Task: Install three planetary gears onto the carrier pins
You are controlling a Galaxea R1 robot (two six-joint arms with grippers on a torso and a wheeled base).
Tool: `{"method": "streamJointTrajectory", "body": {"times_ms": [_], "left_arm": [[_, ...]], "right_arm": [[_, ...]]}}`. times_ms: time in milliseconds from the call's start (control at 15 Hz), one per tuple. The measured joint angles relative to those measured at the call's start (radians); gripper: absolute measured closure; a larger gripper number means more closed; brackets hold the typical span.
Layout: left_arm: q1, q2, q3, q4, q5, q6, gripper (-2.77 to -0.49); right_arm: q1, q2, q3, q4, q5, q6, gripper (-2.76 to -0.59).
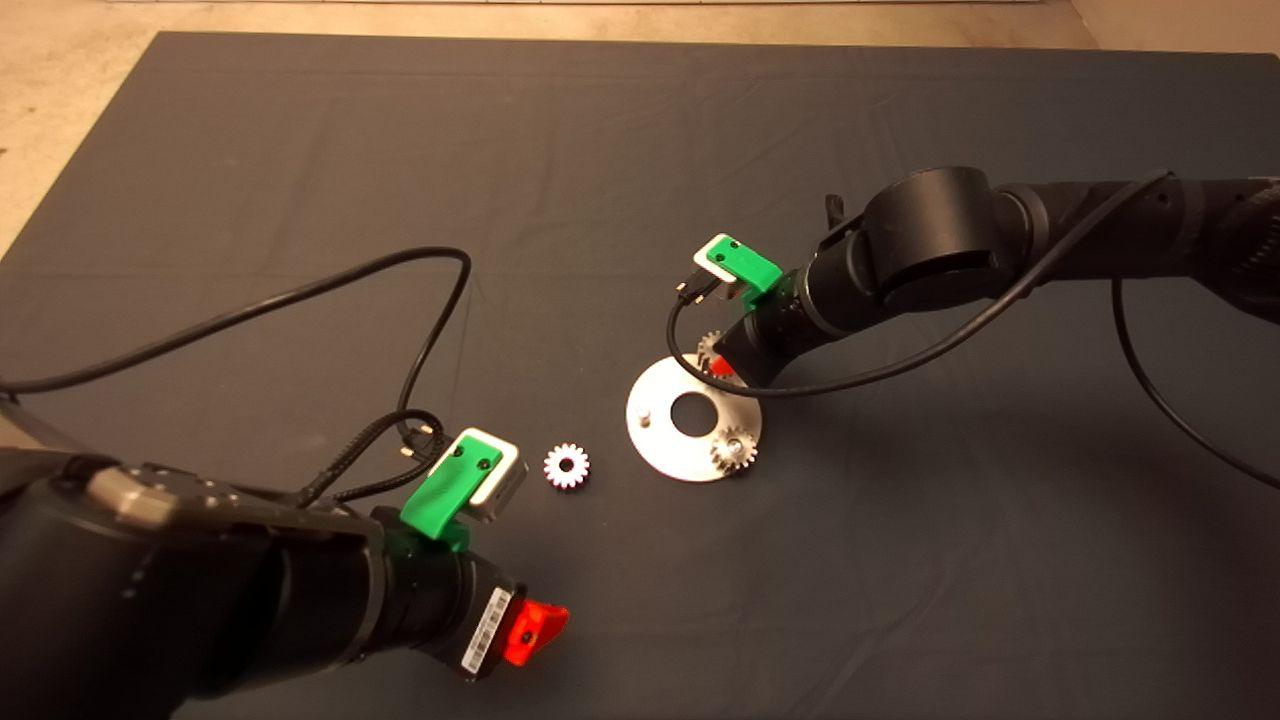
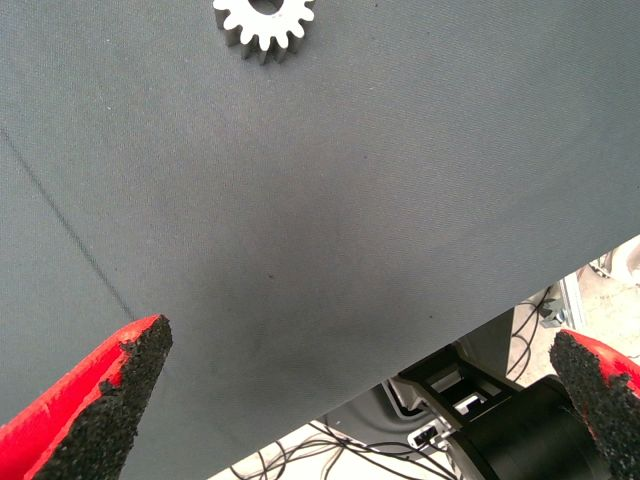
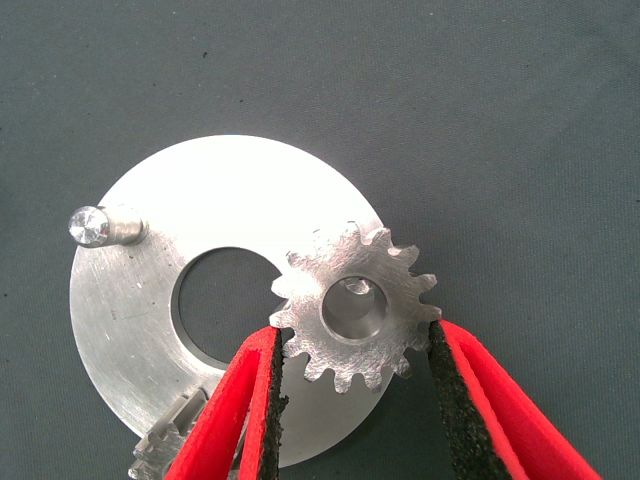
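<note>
The silver carrier disc (image 1: 660, 440) (image 3: 230, 200) lies mid-mat. One planetary gear (image 1: 733, 450) (image 3: 165, 445) sits on a pin at the disc's near edge. Another carrier pin (image 1: 645, 414) (image 3: 100, 225) stands bare. My right gripper (image 1: 716, 360) (image 3: 355, 330) is shut on a second gear (image 1: 710, 346) (image 3: 355, 310) over the disc's far edge; a pin tip shows through its centre hole. A bright third gear (image 1: 566, 466) (image 2: 265, 28) lies flat on the mat left of the disc. My left gripper (image 1: 540, 625) (image 2: 357, 333) hovers open over bare mat, nearer the front than that gear.
A black cable (image 1: 430, 300) loops over the mat from the left arm's wrist. The right arm's cable (image 1: 900, 365) hangs beside the disc. In the left wrist view the mat's front edge (image 2: 480, 330) shows, with floor cables and the robot's base beyond it.
</note>
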Motion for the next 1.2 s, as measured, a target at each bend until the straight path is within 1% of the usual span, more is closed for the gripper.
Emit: {"method": "streamJointTrajectory", "body": {"times_ms": [333, 667, 933, 1200], "left_arm": [[0.0, 0.0, 0.0, 0.0, 0.0, 0.0, -2.75], [0.0, 0.0, 0.0, 0.0, 0.0, 0.0, -2.75], [0.0, 0.0, 0.0, -0.001, 0.0, 0.0, -2.75], [-0.008, 0.0, 0.0, -0.002, 0.0, -0.001, -2.75]], "right_arm": [[0.0, 0.0, -0.003, 0.0, 0.0, 0.0, -0.95], [0.0, 0.006, -0.031, 0.0, 0.001, -0.001, -0.95], [-0.001, 0.006, -0.035, 0.0, 0.001, -0.001, -0.95], [-0.001, 0.006, -0.035, 0.0, 0.001, 0.0, -0.95]]}}
